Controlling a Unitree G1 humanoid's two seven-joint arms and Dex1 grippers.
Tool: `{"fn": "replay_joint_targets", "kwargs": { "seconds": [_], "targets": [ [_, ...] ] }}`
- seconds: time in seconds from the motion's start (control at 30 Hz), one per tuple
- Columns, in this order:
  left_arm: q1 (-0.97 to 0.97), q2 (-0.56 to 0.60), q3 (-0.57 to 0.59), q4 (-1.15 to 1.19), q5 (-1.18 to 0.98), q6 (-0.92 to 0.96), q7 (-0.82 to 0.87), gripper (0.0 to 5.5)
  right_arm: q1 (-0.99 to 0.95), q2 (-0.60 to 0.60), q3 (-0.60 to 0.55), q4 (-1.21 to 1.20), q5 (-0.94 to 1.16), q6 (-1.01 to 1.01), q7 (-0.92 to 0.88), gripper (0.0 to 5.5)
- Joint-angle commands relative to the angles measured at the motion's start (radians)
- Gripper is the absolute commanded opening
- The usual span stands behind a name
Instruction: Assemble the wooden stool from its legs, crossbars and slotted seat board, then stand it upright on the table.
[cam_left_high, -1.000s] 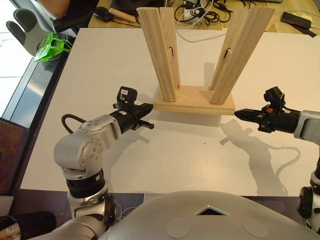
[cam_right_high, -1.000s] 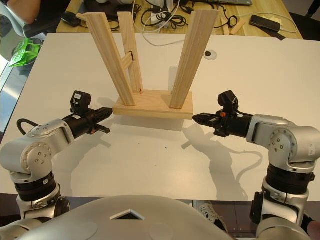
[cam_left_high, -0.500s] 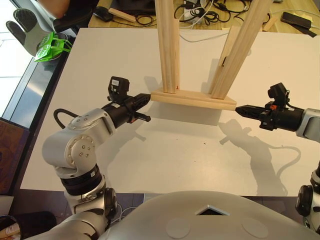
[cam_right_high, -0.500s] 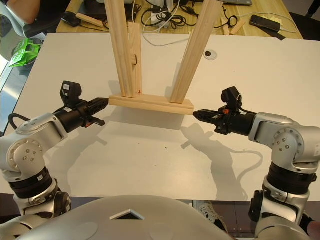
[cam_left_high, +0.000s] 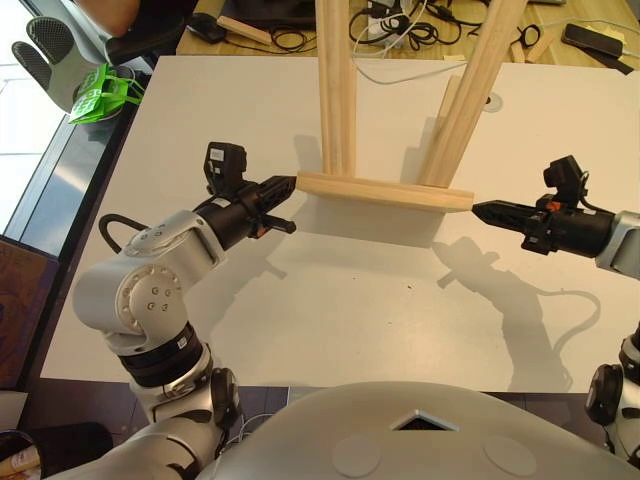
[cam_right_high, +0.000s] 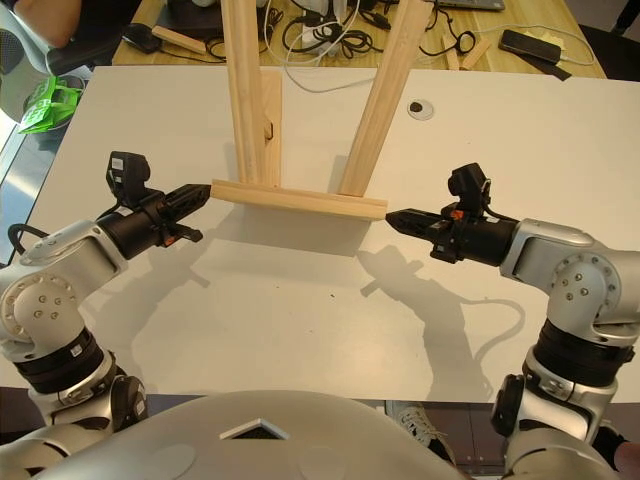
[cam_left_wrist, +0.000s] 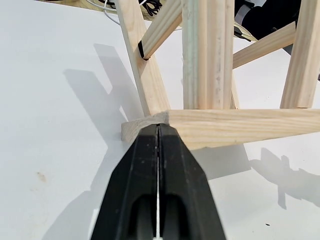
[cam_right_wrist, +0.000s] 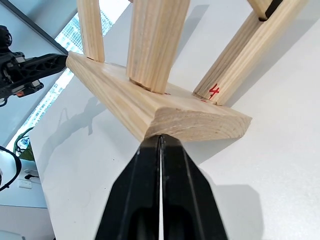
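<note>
Stool (cam_right_high: 300, 198) is upside down in the upper middle of my head view, with the seat board (cam_left_high: 385, 192) lowest and the legs (cam_left_high: 337, 90) running up past the top edge of the frame. Crossbars (cam_left_wrist: 257, 45) join the legs above the board.

My left gripper (cam_left_high: 283, 186) comes in from the left of the frame, level with the board. Its two fingers are pressed together with only a thin seam between them, and they hold nothing. The tip touches the left end of the board.

My right gripper (cam_left_high: 480, 209) comes in from the right of the frame. It too is closed on nothing, and its tip is against the right end of the board. The board lies between the two tips, one at each end.

Its shadow falls on the white table (cam_left_high: 350, 330) just below it. The board hangs clear of the table.
</note>
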Motion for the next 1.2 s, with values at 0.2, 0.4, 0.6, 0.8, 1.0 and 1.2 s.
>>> {"fn": "replay_joint_targets", "kwargs": {
  "seconds": [0.2, 0.4, 0.6, 0.8, 1.0, 1.2],
  "targets": [
    [-0.055, -0.092, -0.073, -0.063, -0.208, 0.075, -0.119, 0.01, -0.067, 0.074, 0.042, -0.071, 0.162, 0.02, 0.051, 0.0],
    [-0.056, -0.108, -0.066, -0.076, -0.213, 0.094, -0.12, 0.01, -0.065, 0.074, 0.036, -0.072, 0.166, 0.026, 0.051, 0.0],
    [-0.054, -0.109, -0.06, -0.084, -0.212, 0.107, -0.127, 0.01, -0.05, 0.058, 0.038, -0.065, 0.151, 0.01, 0.056, 0.0],
    [-0.047, -0.09, -0.054, -0.094, -0.217, 0.12, -0.143, 0.01, -0.035, 0.003, 0.027, -0.019, 0.119, -0.037, 0.079, 0.0],
    [-0.006, 0.008, -0.072, -0.101, -0.211, 0.076, -0.169, 0.01, 0.027, -0.071, 0.059, 0.028, 0.066, -0.154, 0.1, 0.0],
    [-0.009, 0.124, -0.025, 0.0, -0.144, -0.005, -0.158, 0.01, 0.072, -0.164, 0.052, 0.16, -0.003, -0.307, 0.132, 0.0]
  ]
}}
